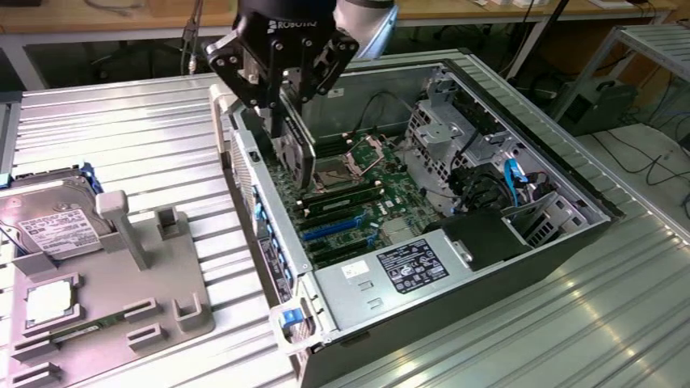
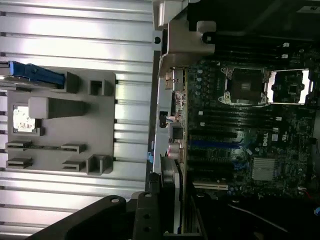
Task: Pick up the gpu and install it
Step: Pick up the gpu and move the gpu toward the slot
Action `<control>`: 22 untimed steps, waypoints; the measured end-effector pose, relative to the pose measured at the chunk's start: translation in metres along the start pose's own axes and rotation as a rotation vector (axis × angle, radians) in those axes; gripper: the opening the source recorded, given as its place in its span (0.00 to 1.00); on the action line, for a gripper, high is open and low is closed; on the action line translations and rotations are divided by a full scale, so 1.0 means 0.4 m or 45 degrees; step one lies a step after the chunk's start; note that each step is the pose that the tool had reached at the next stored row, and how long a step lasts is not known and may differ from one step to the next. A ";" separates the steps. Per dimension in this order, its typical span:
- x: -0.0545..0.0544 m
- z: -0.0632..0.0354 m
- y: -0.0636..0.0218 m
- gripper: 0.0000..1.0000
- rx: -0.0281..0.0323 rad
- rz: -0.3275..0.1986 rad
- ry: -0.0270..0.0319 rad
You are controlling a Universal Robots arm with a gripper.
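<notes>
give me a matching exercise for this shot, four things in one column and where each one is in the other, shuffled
Things:
1 gpu
2 hard drive
3 motherboard
4 grey holder

Places:
a on the ribbed table beside the case
b inside the open case
c clamped in the gripper above the case
d resting on the grey holder

Pairs: 1-c, 2-d, 3-b, 4-a

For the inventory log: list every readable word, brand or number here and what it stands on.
"ROBOTIQ": on the end effector.
"DELL": on the motherboard.
Too small to read: power supply label, hard drive label.
</notes>
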State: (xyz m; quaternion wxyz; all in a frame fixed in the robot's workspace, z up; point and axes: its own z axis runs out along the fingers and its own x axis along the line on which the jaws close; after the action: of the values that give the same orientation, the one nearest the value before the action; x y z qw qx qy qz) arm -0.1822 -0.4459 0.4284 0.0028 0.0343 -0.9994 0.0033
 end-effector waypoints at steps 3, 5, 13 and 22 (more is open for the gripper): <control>-0.064 0.000 -0.004 0.28 0.0000 0.000 -0.0001; -0.079 0.001 -0.005 0.28 0.0001 0.000 0.0001; -0.131 0.001 -0.009 0.28 0.0000 -0.001 0.0000; -0.201 0.002 -0.014 0.28 -0.0001 0.000 -0.0001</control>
State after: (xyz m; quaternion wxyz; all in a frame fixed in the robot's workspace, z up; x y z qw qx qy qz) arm -0.1017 -0.4459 0.4270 0.0027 0.0345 -0.9994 0.0033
